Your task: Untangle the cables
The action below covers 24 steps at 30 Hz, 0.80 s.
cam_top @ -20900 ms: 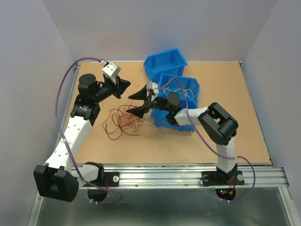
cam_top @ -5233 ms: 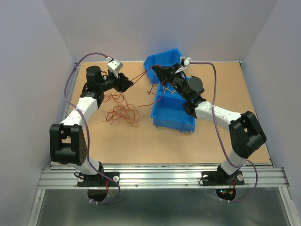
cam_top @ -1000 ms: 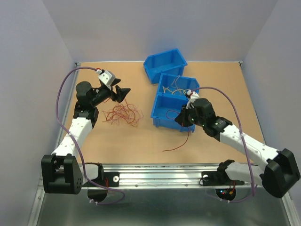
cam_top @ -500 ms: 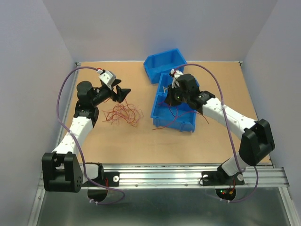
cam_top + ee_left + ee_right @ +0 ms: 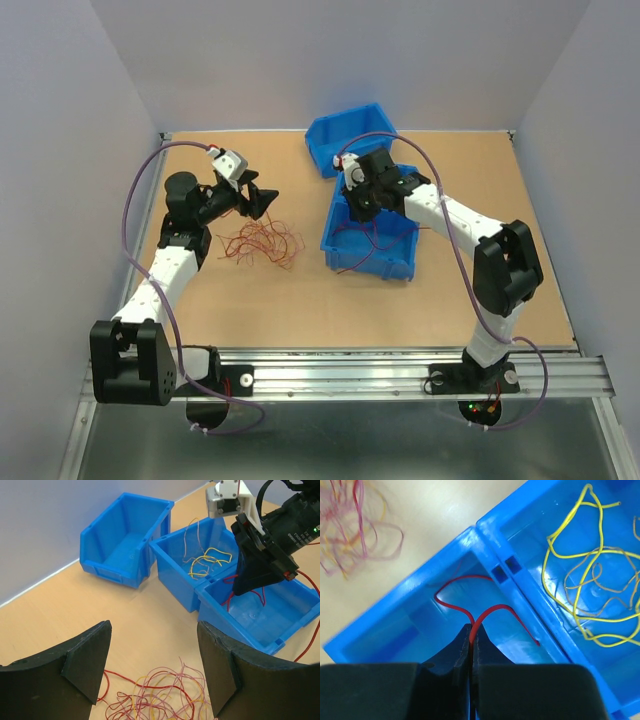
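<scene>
Cables [image 5: 262,243] in red, orange and yellow lay as a loose tangle on the table [image 5: 300,300], left of centre in the overhead view. In the left wrist view the frame's bottom edge cut the tangle off. The left gripper [image 5: 155,665] hung over its far edge, fingers spread wide, grasping nothing and clear of the strands.

Right of centre, the right gripper [image 5: 471,632] was clenched on one red cable [image 5: 487,611]. This cable hung from the fingertips and forked into two arcs over the nearest blue bin [image 5: 395,610]. Overhead, the arm hid little of that strand. Beyond, yellow cables [image 5: 590,580] lay looped in the middle bin [image 5: 545,525]. The farthest bin [image 5: 350,135] sat just behind it, at upper centre.
</scene>
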Motion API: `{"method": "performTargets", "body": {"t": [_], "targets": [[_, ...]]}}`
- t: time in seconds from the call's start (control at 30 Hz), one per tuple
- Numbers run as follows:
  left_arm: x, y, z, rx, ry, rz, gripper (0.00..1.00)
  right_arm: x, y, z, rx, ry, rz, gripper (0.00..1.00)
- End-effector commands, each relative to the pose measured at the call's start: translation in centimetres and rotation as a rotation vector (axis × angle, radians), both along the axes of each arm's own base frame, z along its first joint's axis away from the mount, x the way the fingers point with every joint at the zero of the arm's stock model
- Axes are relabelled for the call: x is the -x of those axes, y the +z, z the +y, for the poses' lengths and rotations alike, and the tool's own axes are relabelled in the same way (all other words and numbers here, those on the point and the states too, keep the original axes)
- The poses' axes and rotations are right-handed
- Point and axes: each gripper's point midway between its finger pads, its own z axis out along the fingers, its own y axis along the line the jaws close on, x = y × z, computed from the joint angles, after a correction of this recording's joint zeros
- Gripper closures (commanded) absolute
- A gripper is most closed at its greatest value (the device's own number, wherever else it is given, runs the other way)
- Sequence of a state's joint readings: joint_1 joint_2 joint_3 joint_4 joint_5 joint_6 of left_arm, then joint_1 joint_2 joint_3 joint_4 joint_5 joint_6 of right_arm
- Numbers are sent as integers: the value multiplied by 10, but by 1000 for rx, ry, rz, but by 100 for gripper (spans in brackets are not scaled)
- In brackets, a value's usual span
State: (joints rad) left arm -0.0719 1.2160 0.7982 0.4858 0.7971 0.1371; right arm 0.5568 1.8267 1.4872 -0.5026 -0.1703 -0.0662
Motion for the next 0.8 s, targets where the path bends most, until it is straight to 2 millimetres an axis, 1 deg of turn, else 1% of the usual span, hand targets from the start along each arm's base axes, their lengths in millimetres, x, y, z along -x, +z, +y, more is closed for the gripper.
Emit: {"method": "performTargets", "body": {"t": [0.0, 0.03, 0.1, 0.23, 0.27, 0.37, 0.47, 0.5, 0.57, 0.6, 0.63, 0.67, 0.7, 0.73, 0.77], "targets": [[-1, 24, -4, -5, -23, -83, 20, 1, 10, -9, 108, 226, -120, 99], [-1, 24, -4, -6, -23, -83, 20, 4, 12, -8, 107, 274, -142, 99], [-3, 21, -4, -7, -23, -75, 20, 5, 5, -8, 108, 295, -151, 99], [-4, 20, -4, -8, -20, -70, 20, 7, -11, -5, 139, 407, -169, 99], [-3, 21, -5, -8, -23, -73, 20, 8, -11, -3, 136, 436, -177, 99], [-2, 22, -4, -9, -20, -76, 20, 21, -24, 2, 117, 556, -183, 98], [-3, 21, -4, -9, -17, -73, 20, 21, -28, 4, 119, 599, -207, 98], [-3, 20, -4, -10, -17, -70, 20, 20, -31, 6, 114, 596, -203, 95], [-4, 20, -4, -11, -15, -71, 20, 18, -27, 10, 90, 579, -193, 87], [-4, 19, -4, -11, -15, -68, 20, 17, -22, 12, 78, 570, -196, 61], [-5, 19, -4, -11, -14, -66, 20, 15, -14, 16, 57, 566, -205, 45], [-5, 20, -4, -11, -12, -69, 20, 16, -8, 17, 48, 567, -214, 34], [-4, 20, -3, -13, -12, -73, 20, 17, -4, 20, 31, 575, -220, 33], [-4, 20, -4, -13, -14, -72, 20, 20, 7, 20, 16, 578, -236, 33], [-3, 21, -4, -13, -12, -75, 20, 22, 8, 20, 15, 575, -243, 33]]}}
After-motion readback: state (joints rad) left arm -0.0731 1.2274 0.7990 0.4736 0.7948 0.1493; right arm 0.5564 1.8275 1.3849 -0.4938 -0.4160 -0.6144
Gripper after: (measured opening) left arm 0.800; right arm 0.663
